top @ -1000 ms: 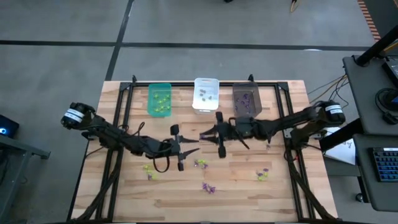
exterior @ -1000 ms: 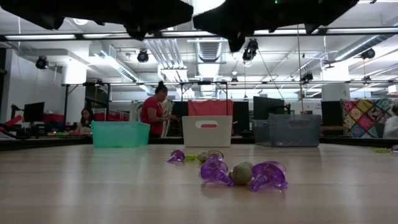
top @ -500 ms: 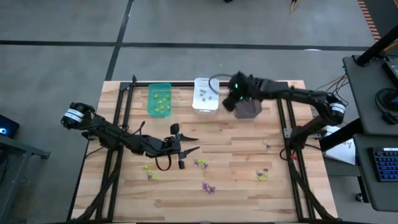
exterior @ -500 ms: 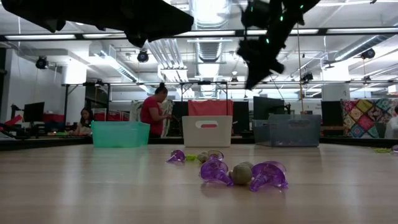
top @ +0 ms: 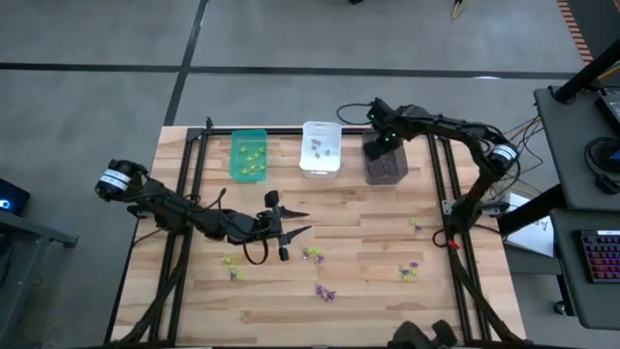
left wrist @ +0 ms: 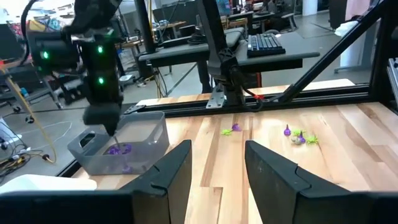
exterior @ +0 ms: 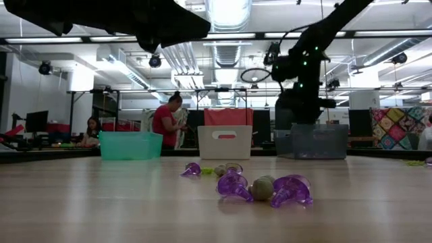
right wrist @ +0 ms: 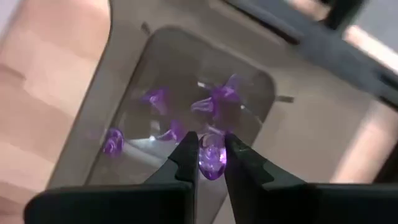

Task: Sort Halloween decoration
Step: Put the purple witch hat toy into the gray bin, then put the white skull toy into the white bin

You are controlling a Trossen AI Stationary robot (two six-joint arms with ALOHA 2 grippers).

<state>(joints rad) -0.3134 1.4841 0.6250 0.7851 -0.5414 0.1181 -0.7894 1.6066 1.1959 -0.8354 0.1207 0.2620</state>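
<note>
Loose purple and yellow-green trinkets lie on the wooden table near its middle [top: 312,254], nearer the front [top: 325,292], at the left [top: 231,264] and at the right [top: 409,271]. My right gripper [right wrist: 211,149] hangs over the dark grey bin [top: 385,167], shut on a purple trinket [right wrist: 211,160]. Several purple trinkets [right wrist: 214,102] lie on that bin's floor. My left gripper [top: 302,224] is open and empty above the table's middle, just left of the middle trinkets. It points toward the table's right edge. My right gripper pinches the purple trinket's two sides [right wrist: 210,163] between its two fingertips. The fingers point down into the dark grey bin from above. The trinket is clear of the bin's floor and of the trinkets in it.
A green bin [top: 248,155] with yellow-green trinkets and a white bin [top: 321,147] with greyish ones stand left of the dark grey bin along the far edge. Black frame rails [top: 441,184] run along the table's sides. People show in the room behind the table [exterior: 165,121].
My right gripper has gone from the table's middle down and toward the far right, and now hangs over the dark grey bin, pointing down. The trinkets on the table have kept their places.
</note>
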